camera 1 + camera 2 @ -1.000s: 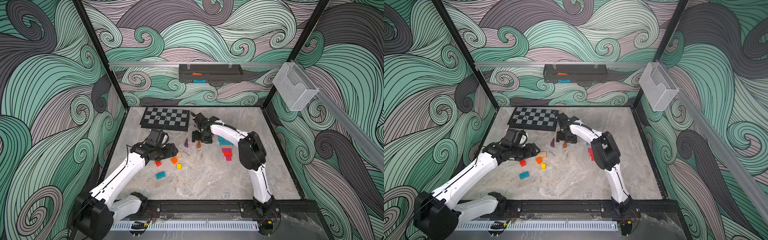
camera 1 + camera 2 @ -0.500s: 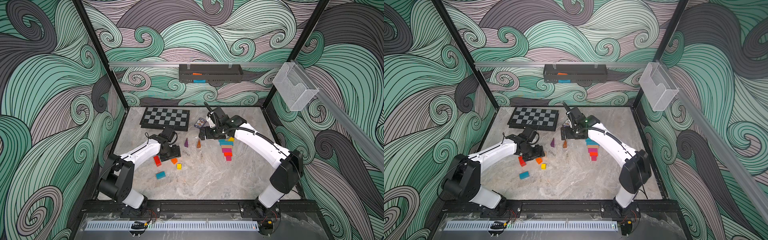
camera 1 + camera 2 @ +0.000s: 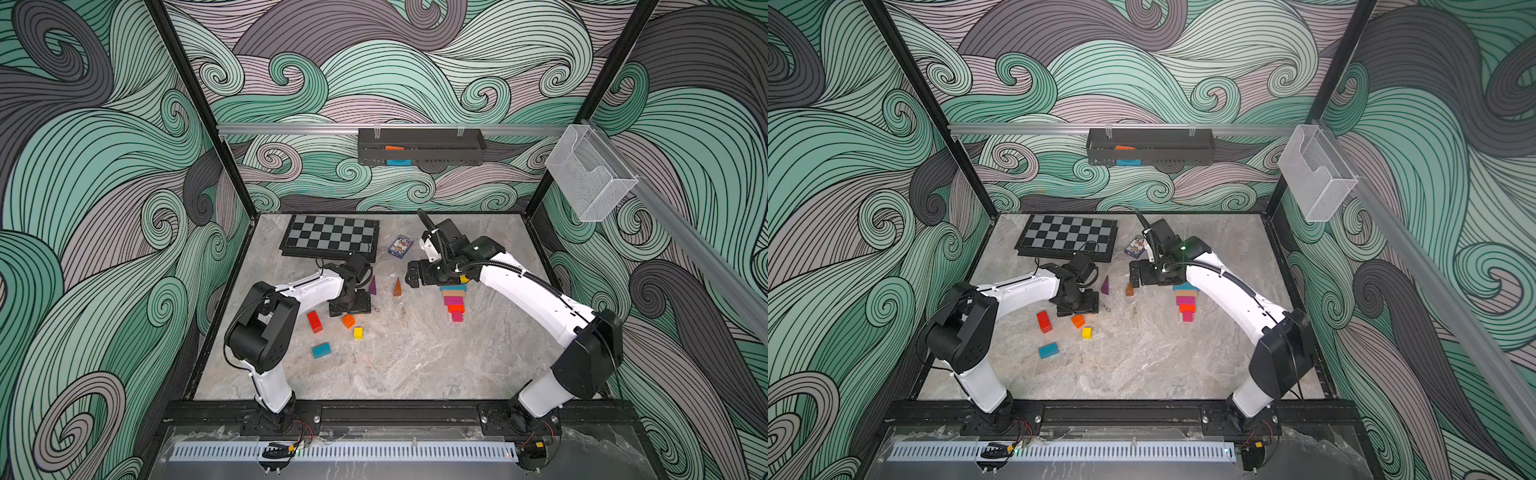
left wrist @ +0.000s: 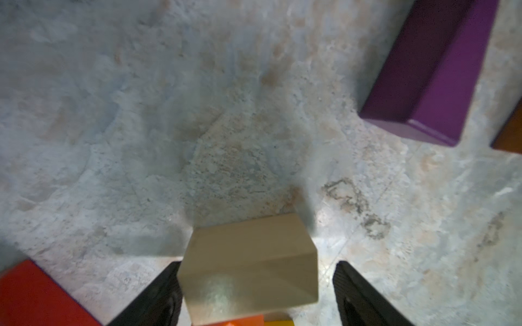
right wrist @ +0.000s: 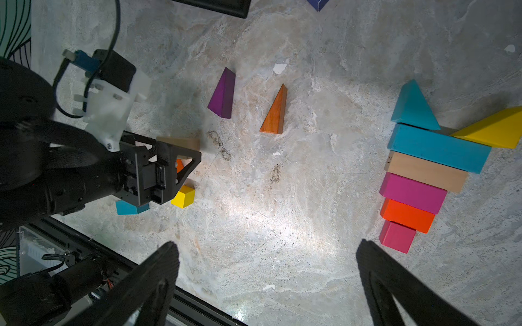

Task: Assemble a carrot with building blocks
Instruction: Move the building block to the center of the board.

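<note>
A tapering row of building blocks (image 3: 454,301) lies flat on the table: teal wedge (image 5: 413,105), yellow wedge (image 5: 491,129), long teal bar (image 5: 437,148), beige bar (image 5: 425,170), pink bar (image 5: 411,192), red-orange bar (image 5: 406,216), pink cube (image 5: 395,237). My right gripper (image 5: 267,242) hovers open and empty left of that row (image 3: 1185,301). A purple wedge (image 3: 372,286) and a brown wedge (image 3: 397,287) stand between the arms. My left gripper (image 4: 255,265) is open around a beige block (image 4: 251,265); one finger touches it, the other stands apart.
A red block (image 3: 314,321), orange cube (image 3: 348,321), yellow cube (image 3: 358,332) and teal block (image 3: 321,350) lie near the left gripper (image 3: 351,305). The chessboard (image 3: 330,237) and a small card box (image 3: 400,247) sit at the back. A black tray (image 3: 420,146) hangs on the rear wall.
The left jaws have widened around the beige block. The right gripper has opened fully and drifted right, away from the brown wedge. The right arm's elbow has swung outward, the left arm's inward.
</note>
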### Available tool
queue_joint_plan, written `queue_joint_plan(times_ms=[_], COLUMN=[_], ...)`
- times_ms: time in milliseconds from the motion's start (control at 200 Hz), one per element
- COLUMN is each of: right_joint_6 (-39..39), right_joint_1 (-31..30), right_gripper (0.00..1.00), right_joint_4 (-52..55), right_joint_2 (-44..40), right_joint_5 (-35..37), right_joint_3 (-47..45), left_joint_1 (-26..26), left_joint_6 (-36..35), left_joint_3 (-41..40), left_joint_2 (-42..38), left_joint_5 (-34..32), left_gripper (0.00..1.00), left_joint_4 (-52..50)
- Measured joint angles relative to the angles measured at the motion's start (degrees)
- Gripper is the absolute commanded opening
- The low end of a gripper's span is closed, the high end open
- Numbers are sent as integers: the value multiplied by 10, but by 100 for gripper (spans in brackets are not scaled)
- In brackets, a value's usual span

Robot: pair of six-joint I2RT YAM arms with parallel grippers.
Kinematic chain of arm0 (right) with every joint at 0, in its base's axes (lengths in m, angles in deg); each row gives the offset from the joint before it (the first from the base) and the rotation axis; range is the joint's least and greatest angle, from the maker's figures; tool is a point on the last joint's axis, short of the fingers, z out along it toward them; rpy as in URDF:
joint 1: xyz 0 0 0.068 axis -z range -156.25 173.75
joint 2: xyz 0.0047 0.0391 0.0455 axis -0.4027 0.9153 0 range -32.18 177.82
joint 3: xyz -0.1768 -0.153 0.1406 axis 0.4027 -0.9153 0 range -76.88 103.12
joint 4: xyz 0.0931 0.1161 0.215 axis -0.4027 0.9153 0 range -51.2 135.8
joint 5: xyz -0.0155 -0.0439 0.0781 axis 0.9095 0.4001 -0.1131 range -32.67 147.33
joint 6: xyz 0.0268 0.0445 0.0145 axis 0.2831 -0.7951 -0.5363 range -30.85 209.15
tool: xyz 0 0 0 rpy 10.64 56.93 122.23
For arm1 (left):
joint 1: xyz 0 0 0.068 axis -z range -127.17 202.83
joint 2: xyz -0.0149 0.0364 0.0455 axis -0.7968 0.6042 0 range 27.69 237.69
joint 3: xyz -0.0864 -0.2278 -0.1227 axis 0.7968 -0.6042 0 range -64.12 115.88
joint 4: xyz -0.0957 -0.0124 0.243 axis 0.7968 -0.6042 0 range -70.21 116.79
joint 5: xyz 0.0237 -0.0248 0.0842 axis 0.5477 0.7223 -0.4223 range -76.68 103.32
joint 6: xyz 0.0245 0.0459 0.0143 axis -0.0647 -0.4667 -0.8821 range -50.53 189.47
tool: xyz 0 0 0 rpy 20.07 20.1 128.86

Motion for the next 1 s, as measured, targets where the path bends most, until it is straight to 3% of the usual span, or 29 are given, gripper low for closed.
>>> queue_joint_plan(times_ms=[80, 175, 245, 660, 1001], right_joint_6=[3, 7, 9, 14, 23], right_joint_1=[4, 10, 15, 29, 44], right_gripper=[99, 99, 99, 99, 99], right_joint_4=[0, 0, 0, -2, -7], right_joint_2=[-4, -6, -9, -39, -42], right_joint_5=[-3, -5, -6, -19, -31], right_joint_3=[-7, -11, -14, -37, -57], left_joint_1=[2, 5, 11, 81, 97], left_joint_6=[-2, -5, -4, -4, -4], left_joint_3=[3, 11, 18, 134, 242], left_joint_2=[10, 21, 25, 105, 183], left_joint_5=[-6, -12, -16, -11, -8], left_gripper=[70, 52, 47, 44, 45], left_joint_4=[2, 0, 2, -1, -28])
